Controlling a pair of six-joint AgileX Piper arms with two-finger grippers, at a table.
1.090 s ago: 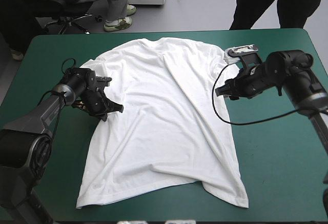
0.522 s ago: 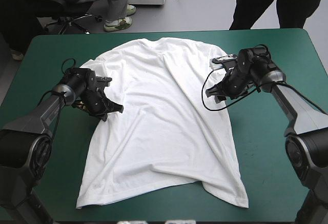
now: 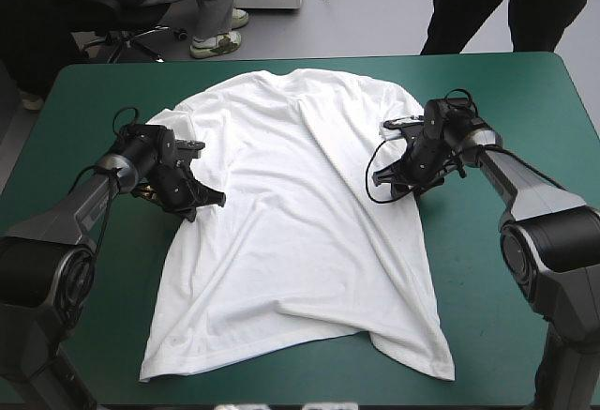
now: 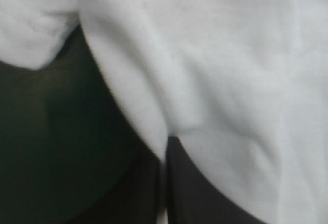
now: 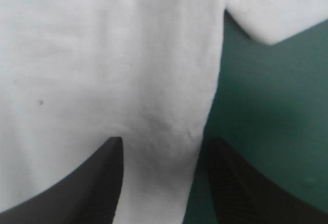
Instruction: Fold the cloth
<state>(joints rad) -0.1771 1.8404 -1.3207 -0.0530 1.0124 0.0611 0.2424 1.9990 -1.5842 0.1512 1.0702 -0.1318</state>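
No text, label, brand, nr. or sign can be read in any view. The T-shirt [image 3: 300, 213] shows only plain white cloth, and the teal-green cover [image 3: 506, 335] only plain colour.

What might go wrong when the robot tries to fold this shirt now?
The right gripper is open around only the side edge of the T-shirt. If it shuts there, it may catch too little cloth, and the cloth could slip out. The left gripper is shut on the T-shirt at the opposite edge, so if it lifts alone, the flat shirt may drag crooked across the teal-green cover.
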